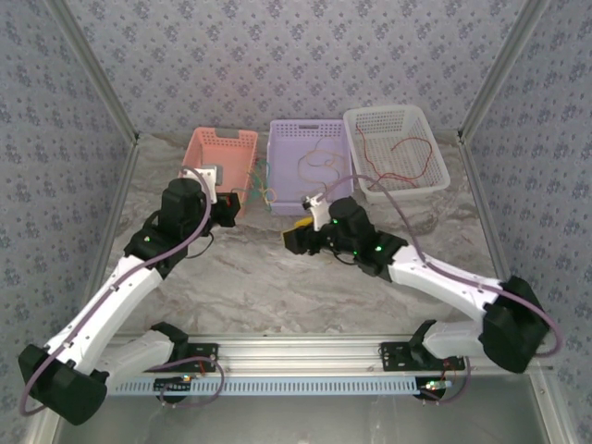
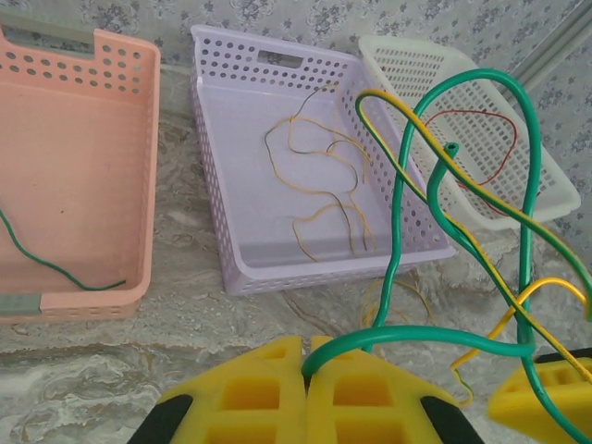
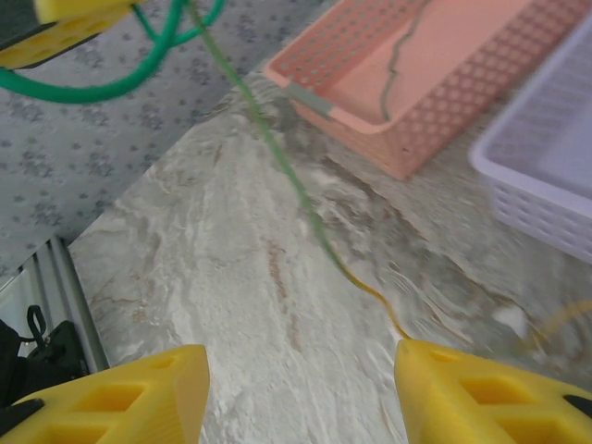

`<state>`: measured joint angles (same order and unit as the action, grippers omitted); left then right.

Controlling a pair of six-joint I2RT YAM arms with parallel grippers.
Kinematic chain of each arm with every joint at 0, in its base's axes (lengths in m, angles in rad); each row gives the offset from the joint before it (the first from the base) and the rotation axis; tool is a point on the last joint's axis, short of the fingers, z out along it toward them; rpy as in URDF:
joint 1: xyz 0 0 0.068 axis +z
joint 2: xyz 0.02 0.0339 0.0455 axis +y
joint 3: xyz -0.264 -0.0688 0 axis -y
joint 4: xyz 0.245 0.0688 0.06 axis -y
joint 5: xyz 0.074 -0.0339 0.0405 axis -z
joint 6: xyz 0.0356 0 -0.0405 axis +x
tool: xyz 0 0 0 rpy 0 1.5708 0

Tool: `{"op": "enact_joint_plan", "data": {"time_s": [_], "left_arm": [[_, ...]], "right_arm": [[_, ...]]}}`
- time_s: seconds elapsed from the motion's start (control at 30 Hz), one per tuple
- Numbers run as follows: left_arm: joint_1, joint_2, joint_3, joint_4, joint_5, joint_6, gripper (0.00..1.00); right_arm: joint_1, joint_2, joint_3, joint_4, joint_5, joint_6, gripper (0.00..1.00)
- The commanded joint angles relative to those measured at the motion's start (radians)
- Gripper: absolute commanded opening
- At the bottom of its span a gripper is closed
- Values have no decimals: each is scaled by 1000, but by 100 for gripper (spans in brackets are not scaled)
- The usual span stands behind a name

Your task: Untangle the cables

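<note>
A thick green cable [image 2: 420, 333] rises in a tall loop from my left gripper [image 2: 305, 347], whose yellow pads are shut on its end. A thin yellow-green cable [image 3: 362, 285] twists through that loop and runs down across the marble to the inner edge of my right gripper's right finger [image 3: 481, 393]. The right gripper [image 3: 301, 388] stands open with only bare table between its fingers. From above, the left gripper [image 1: 236, 205] sits by the pink basket's corner and the right gripper [image 1: 296, 239] is in front of the purple basket.
Three baskets line the back: pink [image 1: 222, 148] with one green cable [image 2: 69, 275], purple [image 2: 324, 264] with thin yellow and dark cables, white [image 1: 393, 116] with a red cable [image 2: 467, 112]. More thin yellow cable lies on the table before the purple basket.
</note>
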<state>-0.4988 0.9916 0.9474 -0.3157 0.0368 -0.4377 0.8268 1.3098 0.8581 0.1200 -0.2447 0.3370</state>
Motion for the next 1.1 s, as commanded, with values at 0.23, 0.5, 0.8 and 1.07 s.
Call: {"op": "enact_joint_plan", "data": {"time_s": [0.23, 0.5, 0.8, 1.07], "left_arm": [[-12, 13, 37, 35, -1, -15, 0], [-12, 15, 47, 36, -15, -19, 0], [-6, 18, 82, 8, -70, -4, 0], [14, 47, 126, -20, -41, 20, 0]], "right_arm": [[16, 173, 126, 201, -22, -58, 49], [12, 193, 108, 229, -1, -30, 5], [19, 121, -2, 252, 12, -13, 0], [31, -31, -125, 231, 90, -64, 18]]}}
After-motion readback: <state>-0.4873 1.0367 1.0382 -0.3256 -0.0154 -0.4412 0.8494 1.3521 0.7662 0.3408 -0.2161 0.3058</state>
